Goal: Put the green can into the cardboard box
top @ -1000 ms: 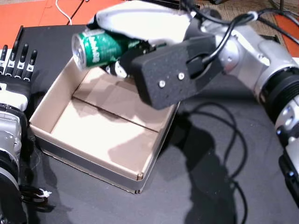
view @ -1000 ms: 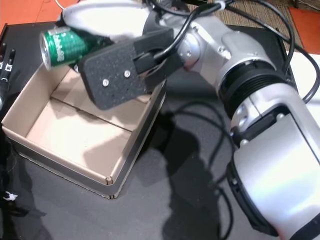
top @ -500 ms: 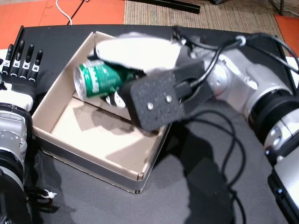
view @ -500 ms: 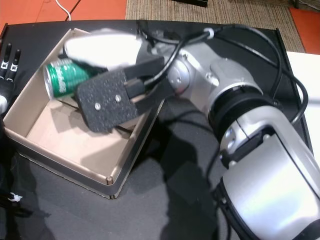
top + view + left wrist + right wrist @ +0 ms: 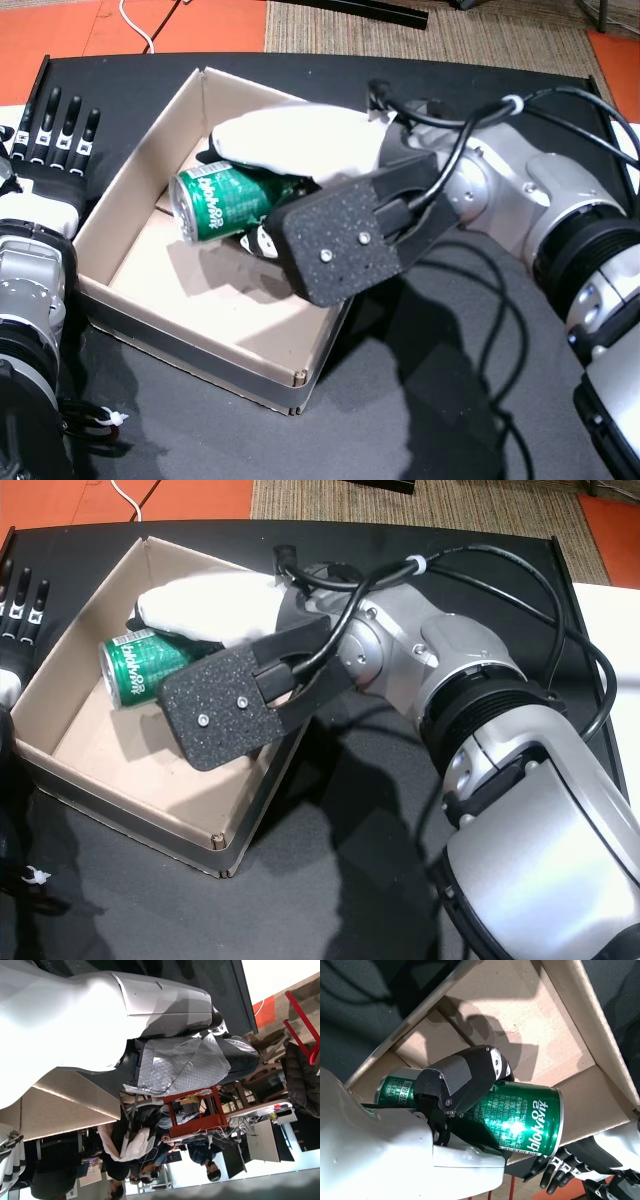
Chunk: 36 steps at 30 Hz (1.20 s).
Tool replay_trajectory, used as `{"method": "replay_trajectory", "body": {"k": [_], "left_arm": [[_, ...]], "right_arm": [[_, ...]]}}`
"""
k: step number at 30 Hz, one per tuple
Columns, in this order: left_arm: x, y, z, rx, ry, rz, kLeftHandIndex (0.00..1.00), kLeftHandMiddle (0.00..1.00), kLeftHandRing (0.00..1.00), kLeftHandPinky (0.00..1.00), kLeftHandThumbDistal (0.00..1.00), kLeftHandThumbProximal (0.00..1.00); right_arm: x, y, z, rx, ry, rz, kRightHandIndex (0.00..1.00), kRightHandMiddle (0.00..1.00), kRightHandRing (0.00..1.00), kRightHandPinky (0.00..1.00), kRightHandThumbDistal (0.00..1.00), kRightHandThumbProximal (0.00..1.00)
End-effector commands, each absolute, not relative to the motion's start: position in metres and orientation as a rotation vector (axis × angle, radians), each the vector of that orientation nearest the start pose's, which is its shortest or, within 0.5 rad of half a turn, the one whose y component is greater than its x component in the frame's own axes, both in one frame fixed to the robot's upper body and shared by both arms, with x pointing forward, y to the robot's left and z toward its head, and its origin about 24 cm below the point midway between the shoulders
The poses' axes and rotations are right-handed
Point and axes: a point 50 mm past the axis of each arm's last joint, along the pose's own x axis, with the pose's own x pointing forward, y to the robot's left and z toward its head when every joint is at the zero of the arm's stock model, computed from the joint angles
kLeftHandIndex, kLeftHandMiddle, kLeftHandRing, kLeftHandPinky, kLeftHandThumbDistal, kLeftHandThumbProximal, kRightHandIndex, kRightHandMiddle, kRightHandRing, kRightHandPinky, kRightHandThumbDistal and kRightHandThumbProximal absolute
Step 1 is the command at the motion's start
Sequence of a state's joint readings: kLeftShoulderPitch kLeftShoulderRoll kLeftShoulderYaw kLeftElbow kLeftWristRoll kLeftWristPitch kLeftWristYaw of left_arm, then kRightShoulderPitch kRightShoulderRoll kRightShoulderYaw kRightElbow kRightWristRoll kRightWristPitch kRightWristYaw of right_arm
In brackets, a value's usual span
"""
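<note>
My right hand (image 5: 285,150) (image 5: 205,605) is shut on the green can (image 5: 225,202) (image 5: 150,665), which is held on its side over the open cardboard box's floor, up near the rim. In the right wrist view the can (image 5: 520,1117) sits under a dark finger (image 5: 465,1082), with the box floor (image 5: 520,1015) behind it. The can does not touch the floor. My left hand (image 5: 55,135) (image 5: 18,595) rests open on the black table, left of the box, fingers straight.
The black table (image 5: 420,410) carries the box and loose black cables (image 5: 495,300) under my right arm. Orange floor (image 5: 60,25) and a woven mat (image 5: 470,35) lie beyond the far edge. The left wrist view shows my arm's shell, the black table, a box wall, room and people.
My right hand has come down with the can from above the box's far rim to lower over the box's floor. The left hand has stayed put.
</note>
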<state>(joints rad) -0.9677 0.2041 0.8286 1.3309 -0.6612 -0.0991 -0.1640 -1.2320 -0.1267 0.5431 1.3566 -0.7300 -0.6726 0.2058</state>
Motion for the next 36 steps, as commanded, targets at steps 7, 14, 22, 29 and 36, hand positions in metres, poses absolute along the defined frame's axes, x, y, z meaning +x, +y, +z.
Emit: {"method": "replay_trajectory", "body": {"k": [7, 14, 22, 29, 36], "left_arm": [[0.384, 0.217, 0.063, -1.131, 0.039, 0.353, 0.51, 0.52, 0.67, 0.84, 0.0, 1.0], [0.384, 0.217, 0.064, -1.141, 0.029, 0.334, 0.52, 0.53, 0.68, 0.86, 0.0, 1.0], [0.384, 0.218, 0.064, -1.141, 0.034, 0.342, 0.54, 0.56, 0.69, 0.86, 0.0, 1.0], [0.383, 0.22, 0.062, -1.13, 0.03, 0.345, 0.55, 0.53, 0.65, 0.84, 0.0, 1.0], [0.382, 0.222, 0.062, -1.113, 0.02, 0.324, 0.56, 0.53, 0.63, 0.84, 0.0, 1.0]], "right_arm": [[0.384, -0.034, 0.142, -1.347, -0.408, 0.975, 0.45, 0.55, 0.7, 0.79, 0.55, 0.25], [0.386, -0.033, 0.147, -1.395, -0.426, 0.954, 0.75, 0.84, 1.0, 0.97, 0.87, 0.45], [0.386, -0.031, 0.15, -1.362, -0.417, 0.963, 0.74, 0.84, 1.0, 1.0, 0.96, 0.4], [0.385, -0.03, 0.151, -1.347, -0.428, 0.965, 0.75, 0.9, 1.0, 1.0, 1.0, 0.39], [0.386, -0.029, 0.154, -1.334, -0.42, 0.951, 0.78, 0.93, 1.0, 1.0, 1.0, 0.33]]}}
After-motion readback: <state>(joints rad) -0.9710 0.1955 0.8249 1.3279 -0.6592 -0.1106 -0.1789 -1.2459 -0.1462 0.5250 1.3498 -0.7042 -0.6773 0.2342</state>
